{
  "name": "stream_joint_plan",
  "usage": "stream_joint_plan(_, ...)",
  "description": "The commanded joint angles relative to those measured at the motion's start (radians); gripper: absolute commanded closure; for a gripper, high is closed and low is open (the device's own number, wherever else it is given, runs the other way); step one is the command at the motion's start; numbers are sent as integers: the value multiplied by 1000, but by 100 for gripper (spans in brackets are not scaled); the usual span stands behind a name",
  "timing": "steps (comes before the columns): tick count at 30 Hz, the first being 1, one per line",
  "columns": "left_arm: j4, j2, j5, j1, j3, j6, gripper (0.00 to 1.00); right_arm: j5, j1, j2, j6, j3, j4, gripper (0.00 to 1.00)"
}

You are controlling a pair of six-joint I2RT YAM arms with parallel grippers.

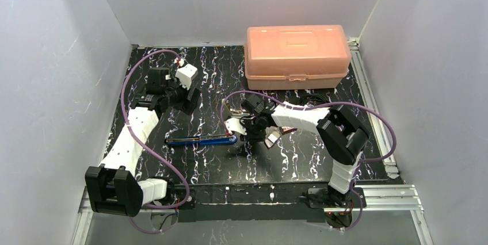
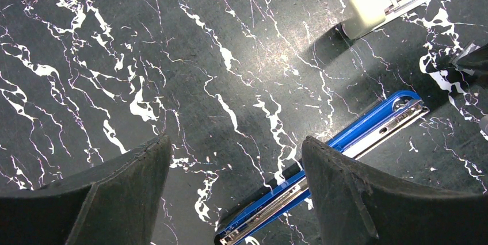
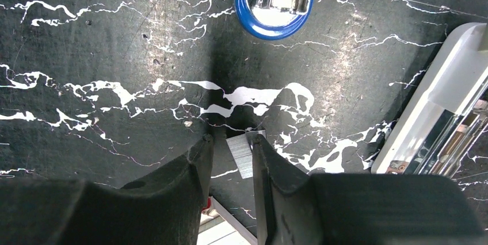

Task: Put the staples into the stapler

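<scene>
The staples (image 3: 243,156), one short silvery strip, sit right between the fingers of the right gripper (image 3: 231,138), low over the desk (image 1: 299,159)! The strip leans against one finger (image 3: 266,164), and a thin dark gap shows between it and the other finger, so the jaws stand narrowly apart around it rather than clamped. Whether the strip lies on the desk or hangs just above it, I cannot tell.

Just under that gripper, at the bottom edge of the right wrist view, a corner of the red box (image 3: 204,203) peeks out with its pale tray (image 3: 227,225) beside it.

Ahead of the fingers lies the stapler (image 1: 201,140), blue and black, folded out flat along the desk. Its rounded blue end, with shiny metal inside, points toward the right gripper, near but apart from the strip. Off to the side is a white-capped metal piece (image 2: 368,6), lying near the stapler's blue end.

Over to the left gripper (image 2: 236,159): jaws spread wide, holding nothing, hovering above the desk with the stapler's open metal channel running beneath one finger (image 2: 374,199).

At the back of the desk, against the wall, stands an orange plastic case (image 1: 296,55), lid shut, with a coil of black cable lying close in front of it.
</scene>
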Motion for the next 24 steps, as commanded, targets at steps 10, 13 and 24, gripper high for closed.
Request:
stream_joint_plan(10,-8,-36,22,12,-13,9,18,-7,-13,31,-20,56,-37,77)
stream_joint_plan(13,-9,-36,22,12,-11,11,18,-10,-14,31,-17,64,-44,82)
stream_joint_plan(24,-14,-35,32,12,1,7,18,-34,-20,-2,38,124,-79,91)
